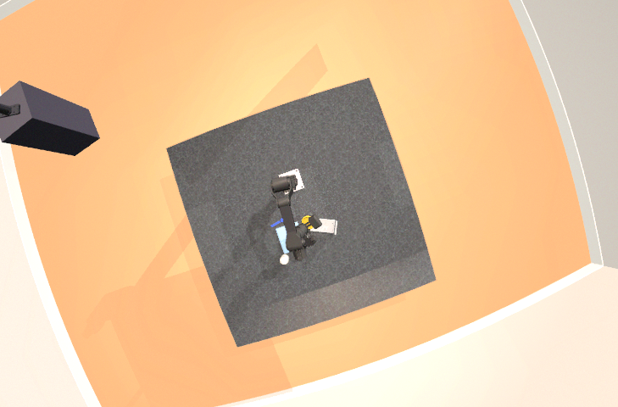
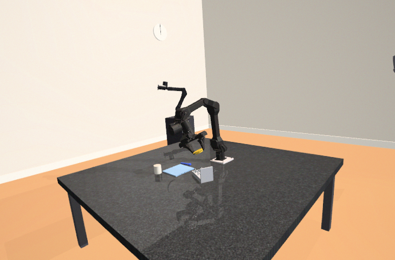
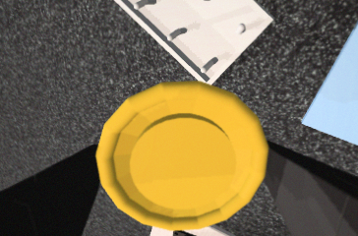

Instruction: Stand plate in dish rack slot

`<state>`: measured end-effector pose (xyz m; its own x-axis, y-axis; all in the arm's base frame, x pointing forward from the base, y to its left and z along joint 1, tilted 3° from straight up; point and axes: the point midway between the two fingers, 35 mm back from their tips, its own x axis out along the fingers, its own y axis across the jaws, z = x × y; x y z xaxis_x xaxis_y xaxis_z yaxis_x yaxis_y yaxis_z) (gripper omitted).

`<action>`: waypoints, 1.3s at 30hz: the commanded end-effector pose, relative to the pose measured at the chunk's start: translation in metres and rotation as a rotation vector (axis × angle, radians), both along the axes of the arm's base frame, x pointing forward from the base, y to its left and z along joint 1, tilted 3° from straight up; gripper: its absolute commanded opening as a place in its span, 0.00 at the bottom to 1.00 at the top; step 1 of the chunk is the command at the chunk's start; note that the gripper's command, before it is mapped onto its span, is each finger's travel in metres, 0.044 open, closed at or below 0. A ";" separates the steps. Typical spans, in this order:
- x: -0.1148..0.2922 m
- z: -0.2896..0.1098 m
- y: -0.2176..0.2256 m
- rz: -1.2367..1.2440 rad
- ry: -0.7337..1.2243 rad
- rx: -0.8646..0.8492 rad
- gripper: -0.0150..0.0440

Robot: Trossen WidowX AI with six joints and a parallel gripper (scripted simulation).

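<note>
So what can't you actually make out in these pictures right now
- Wrist view: the held yellow plate hides the fingers' contact with it.
- Wrist view: the dish rack is cut off by the top edge.
- Top view: the gripper and plate are too small to judge tilt.
- Exterior view: the rack's slots are too small to count.

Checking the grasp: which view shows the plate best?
Wrist view: the yellow plate fills the frame, face-on, with the dish rack beyond it. Exterior shows only a yellow sliver in the gripper. Top shows a small yellow spot beside the arm.
</note>
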<state>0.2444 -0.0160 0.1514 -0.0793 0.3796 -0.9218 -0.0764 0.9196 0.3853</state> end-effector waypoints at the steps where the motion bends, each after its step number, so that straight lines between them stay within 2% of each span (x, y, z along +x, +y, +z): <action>1: -0.002 -0.008 0.002 0.078 -0.035 0.078 0.25; 19: -0.005 -0.029 0.005 0.340 -0.292 0.342 0.25; 39: -0.005 -0.042 0.002 0.533 -0.726 0.511 0.25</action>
